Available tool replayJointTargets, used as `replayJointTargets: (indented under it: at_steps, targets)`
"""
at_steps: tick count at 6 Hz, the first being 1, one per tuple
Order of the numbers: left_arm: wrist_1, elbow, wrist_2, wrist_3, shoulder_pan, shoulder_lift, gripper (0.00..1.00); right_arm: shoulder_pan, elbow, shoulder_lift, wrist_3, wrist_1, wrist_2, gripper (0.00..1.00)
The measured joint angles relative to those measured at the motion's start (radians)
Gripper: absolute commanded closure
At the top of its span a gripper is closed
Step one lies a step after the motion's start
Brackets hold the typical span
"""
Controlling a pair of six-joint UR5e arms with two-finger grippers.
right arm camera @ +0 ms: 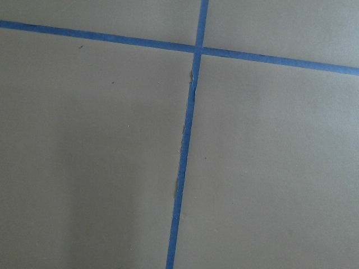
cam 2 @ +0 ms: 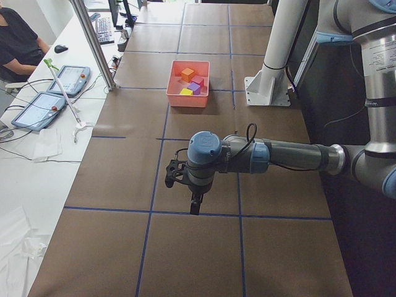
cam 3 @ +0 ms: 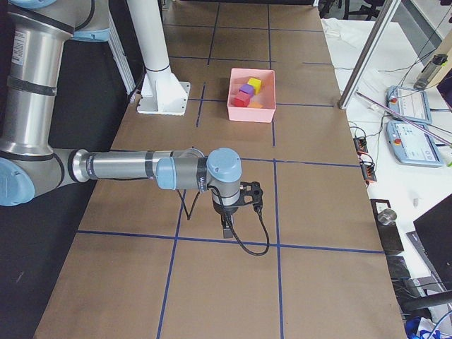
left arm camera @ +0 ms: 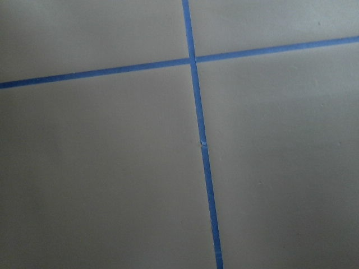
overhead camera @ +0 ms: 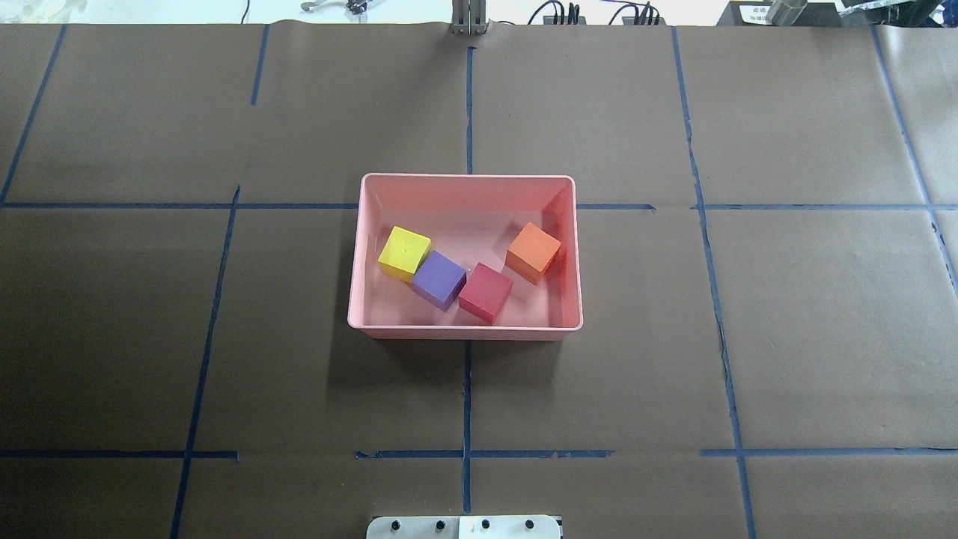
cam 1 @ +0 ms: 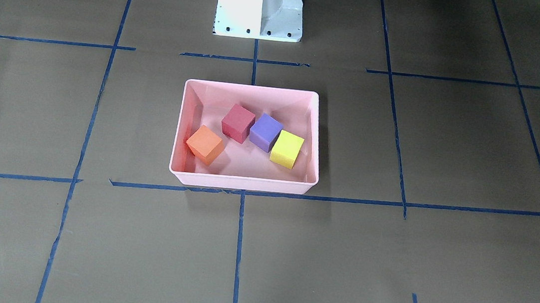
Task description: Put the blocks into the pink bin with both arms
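The pink bin (cam 1: 241, 182) sits mid-table, also in the overhead view (overhead camera: 464, 177). All four blocks lie inside it: orange (cam 1: 205, 144), red (cam 1: 238, 123), purple (cam 1: 266, 132) and yellow-green (cam 1: 287, 149). Red, purple and yellow-green touch in a row; orange sits apart. My left gripper (cam 2: 195, 207) hangs above the bare table far from the bin, towards the table's left end. My right gripper (cam 3: 227, 226) hangs likewise towards the right end. Both show only in side views, so I cannot tell whether they are open or shut. The wrist views show only brown paper and blue tape.
The white pedestal base (cam 1: 260, 5) stands behind the bin. Blue tape lines (overhead camera: 466, 397) grid the brown table cover. Beyond the far edge, a white bench holds tablets (cam 2: 38, 110) and a metal post (cam 2: 93, 43); a seated person (cam 2: 18, 40) is there.
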Motion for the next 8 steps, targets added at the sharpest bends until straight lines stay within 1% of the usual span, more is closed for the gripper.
replayJointTargets:
  at_steps: [3,8]
  targets:
    - [0.013,0.008,0.0,0.004,0.001,0.019,0.0,-0.003,0.012,-0.003,-0.006,-0.01,0.025,0.0]
    - [0.023,0.027,0.002,-0.004,0.001,0.023,0.0,-0.037,0.003,0.002,0.002,-0.003,0.035,0.0]
